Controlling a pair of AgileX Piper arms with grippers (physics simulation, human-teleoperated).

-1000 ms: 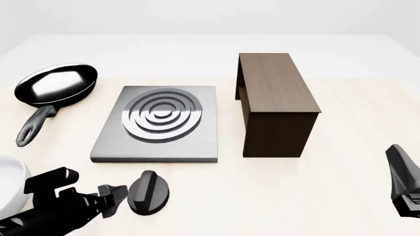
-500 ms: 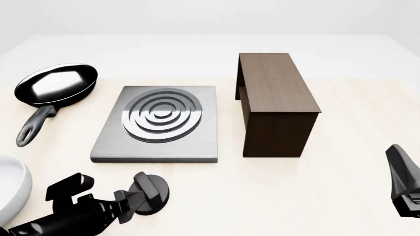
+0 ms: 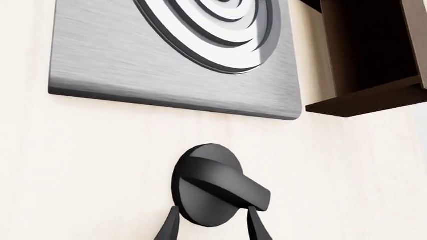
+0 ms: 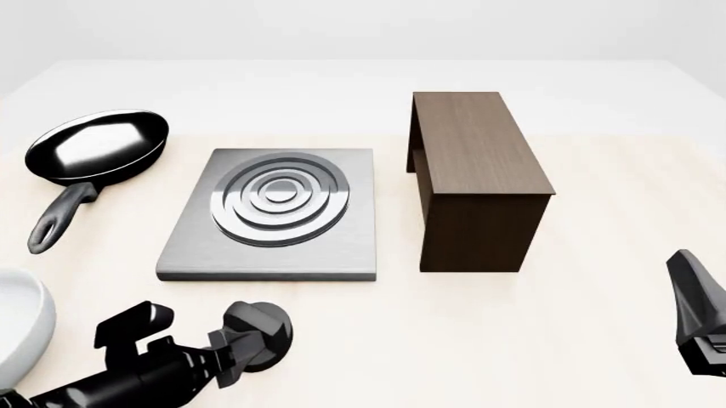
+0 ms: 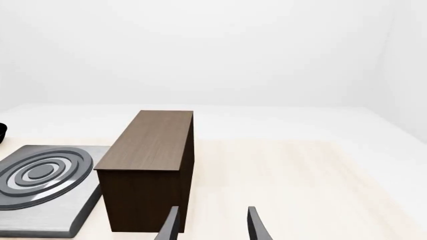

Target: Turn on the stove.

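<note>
Left tool point(image 4: 241, 350) advanced onto knob point(image 4: 261, 333), fingers straddling its ridge, right tool point(image 5: 210, 225) apart

Stove point(image 4: 193, 246) is showing brushed grey metal with concentric silver and dark rings. Knob point(image 4: 258, 333) is showing plain matte black with a raised ridge. Frying pan point(image 4: 97, 146) is showing glossy black with a white glare. Cabinet point(image 4: 477, 170) is showing dark brown wood grain. Worktop point(image 4: 590, 340) is showing pale cream wood grain. Bowl point(image 4: 17, 327) is showing white.
</note>
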